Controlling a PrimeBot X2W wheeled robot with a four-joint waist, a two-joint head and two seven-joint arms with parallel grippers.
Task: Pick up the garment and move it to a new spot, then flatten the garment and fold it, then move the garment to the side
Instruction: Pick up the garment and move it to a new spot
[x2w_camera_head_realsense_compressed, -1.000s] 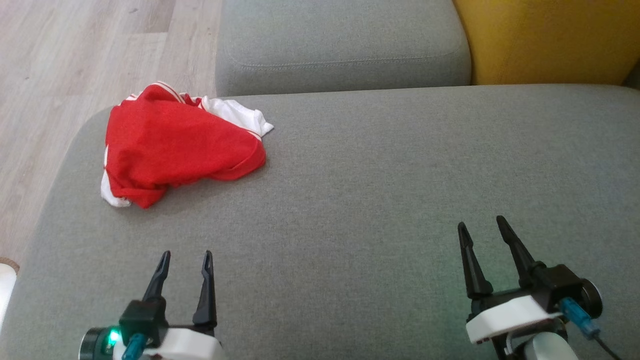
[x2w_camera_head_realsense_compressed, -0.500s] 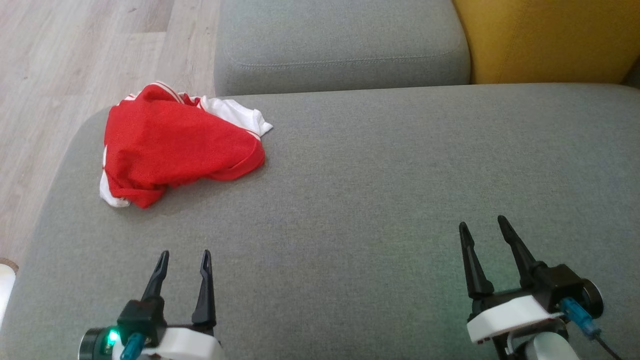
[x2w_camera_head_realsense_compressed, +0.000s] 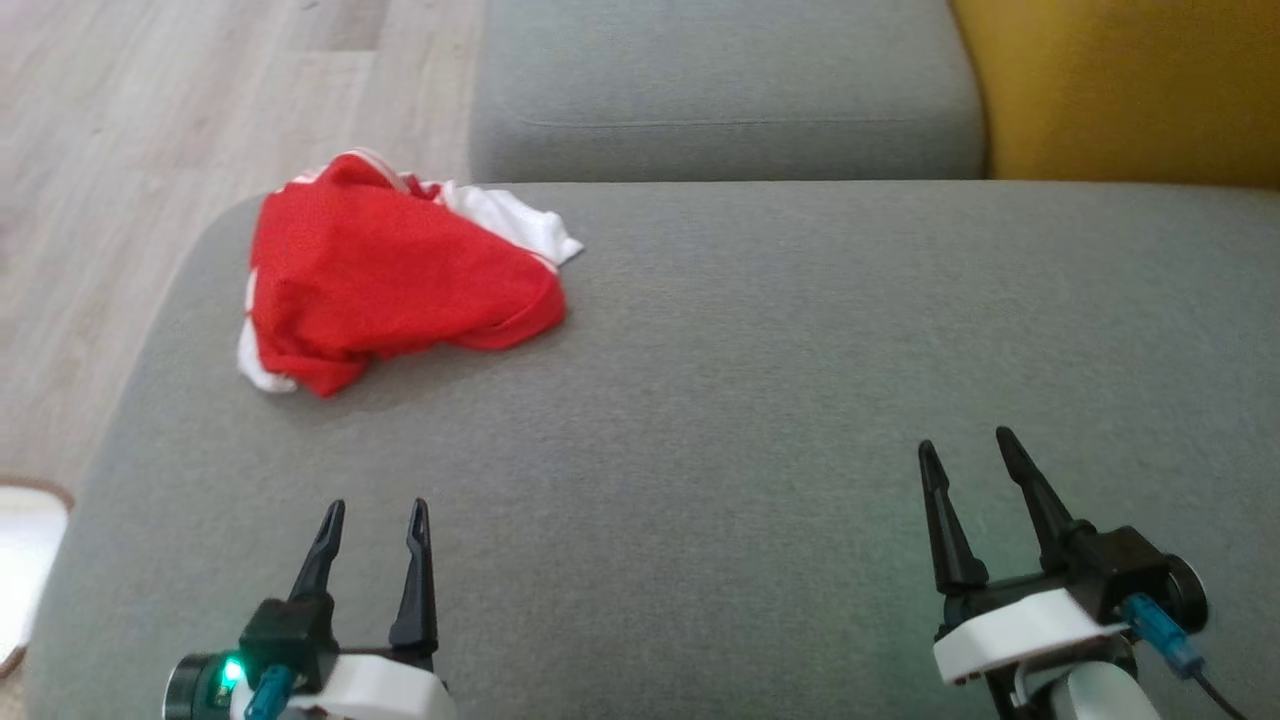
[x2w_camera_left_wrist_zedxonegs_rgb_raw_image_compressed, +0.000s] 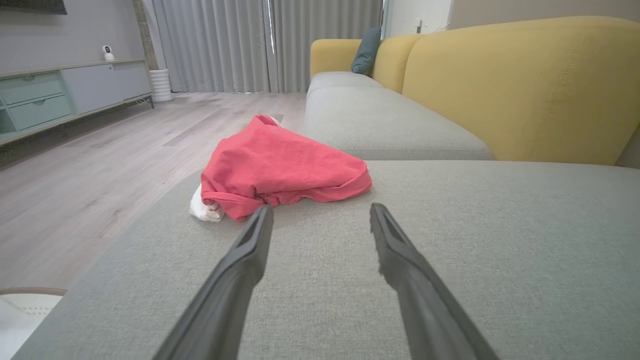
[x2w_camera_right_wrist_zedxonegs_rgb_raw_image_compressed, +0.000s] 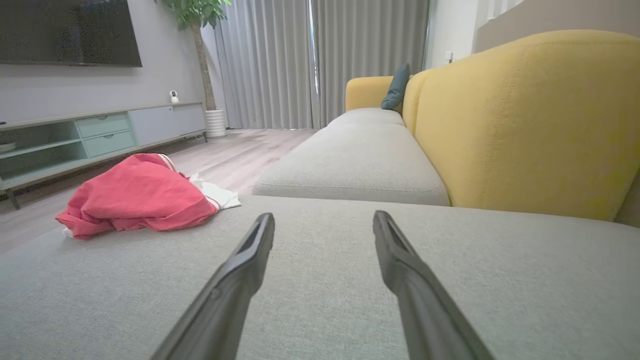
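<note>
Grey cushion; garment crumpled near left edge.

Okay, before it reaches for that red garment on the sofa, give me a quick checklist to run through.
1. Garment in view, crumpled on the grey cushion: ok.
2. Left end effector open, holding nothing: ok.
3. Right end effector open, holding nothing: ok.
4. Bare cushion between left end effector and garment: ok.
5. Garment wholly on the cushion, not over its far edge: cannot tell.
</note>
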